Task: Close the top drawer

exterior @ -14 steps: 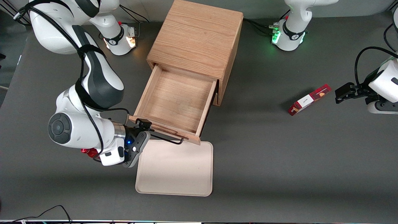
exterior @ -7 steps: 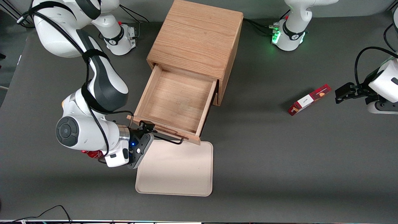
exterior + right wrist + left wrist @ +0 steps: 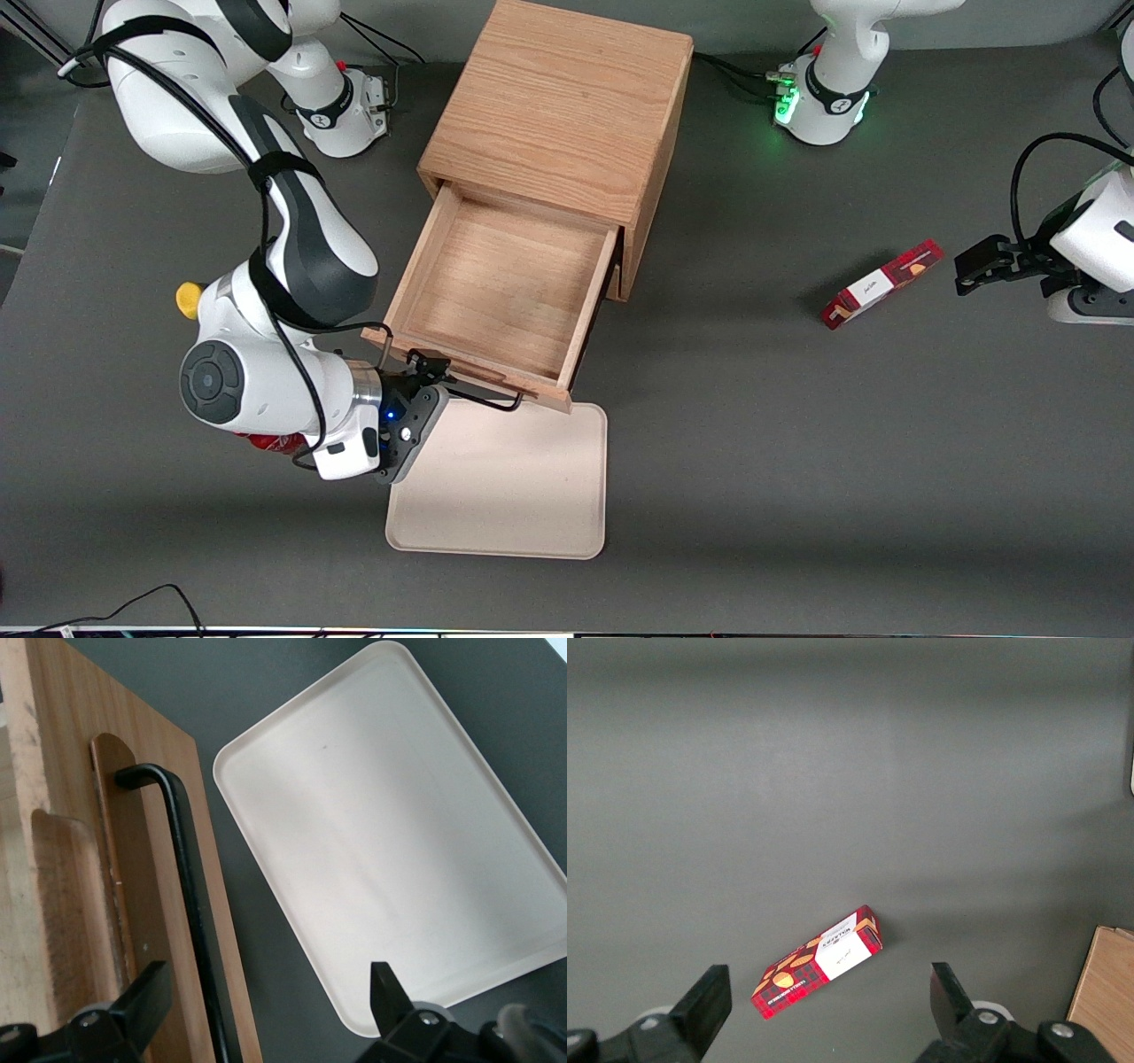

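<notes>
The top drawer (image 3: pixel 496 275) of the light oak cabinet (image 3: pixel 567 106) is pulled far out and is empty. Its black wire handle (image 3: pixel 483 400) sticks out from the front toward the front camera. My right gripper (image 3: pixel 432 372) is open and holds nothing, at the handle's end toward the working arm's end of the table, just in front of the drawer front. In the right wrist view the gripper (image 3: pixel 266 1005) has its fingers (image 3: pixel 146 992) spread wide, with the handle (image 3: pixel 190 895) and the edge of the drawer front (image 3: pixel 133 904) between them. The lower drawer is hidden.
A cream tray (image 3: pixel 500 478) lies on the table just in front of the drawer, also in the right wrist view (image 3: pixel 381 842). A red box (image 3: pixel 881 283) lies toward the parked arm's end, seen too in the left wrist view (image 3: pixel 818 961). A yellow thing (image 3: pixel 188 299) shows beside my arm.
My right gripper has slid along the drawer front toward the handle's middle and a little nearer the front camera. The arm's shift has uncovered the yellow thing. The drawer has not moved.
</notes>
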`<move>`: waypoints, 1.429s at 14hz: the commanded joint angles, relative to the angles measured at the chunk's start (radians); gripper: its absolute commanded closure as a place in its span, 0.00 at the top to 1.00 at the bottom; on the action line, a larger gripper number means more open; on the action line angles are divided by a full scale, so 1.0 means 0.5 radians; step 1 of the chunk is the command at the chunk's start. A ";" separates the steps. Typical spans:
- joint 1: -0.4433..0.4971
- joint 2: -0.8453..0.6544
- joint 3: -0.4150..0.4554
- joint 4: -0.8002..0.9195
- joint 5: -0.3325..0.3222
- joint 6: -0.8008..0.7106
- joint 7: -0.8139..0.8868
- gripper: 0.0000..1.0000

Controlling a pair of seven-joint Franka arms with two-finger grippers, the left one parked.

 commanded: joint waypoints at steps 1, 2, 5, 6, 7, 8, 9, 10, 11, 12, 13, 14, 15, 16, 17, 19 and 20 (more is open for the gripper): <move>0.020 0.028 -0.013 0.007 0.021 0.061 0.026 1.00; 0.017 0.028 -0.013 -0.014 0.021 0.082 0.020 1.00; 0.020 0.028 -0.013 -0.024 0.021 0.092 0.023 1.00; 0.020 0.028 -0.013 -0.027 0.014 0.092 0.017 1.00; 0.020 0.028 -0.013 -0.030 0.011 0.092 0.014 1.00; 0.020 0.028 -0.013 -0.045 0.011 0.092 0.014 1.00; 0.020 0.025 -0.013 -0.063 0.011 0.092 0.008 1.00; 0.020 0.025 -0.013 -0.076 0.011 0.092 0.005 1.00; 0.020 0.025 -0.013 -0.076 0.008 0.092 0.005 1.00; 0.023 0.025 -0.013 -0.079 -0.007 0.092 0.008 1.00; 0.026 0.025 -0.013 -0.079 -0.007 0.092 0.011 1.00; 0.026 0.019 -0.013 -0.082 -0.007 0.092 0.011 1.00; 0.026 0.013 -0.013 -0.094 -0.007 0.089 0.023 1.00; 0.026 -0.005 -0.010 -0.137 -0.007 0.089 0.029 1.00; 0.026 -0.021 -0.010 -0.162 -0.007 0.089 0.029 1.00; 0.026 -0.048 -0.004 -0.205 -0.010 0.089 0.029 1.00; 0.029 -0.067 -0.004 -0.232 -0.007 0.092 0.029 1.00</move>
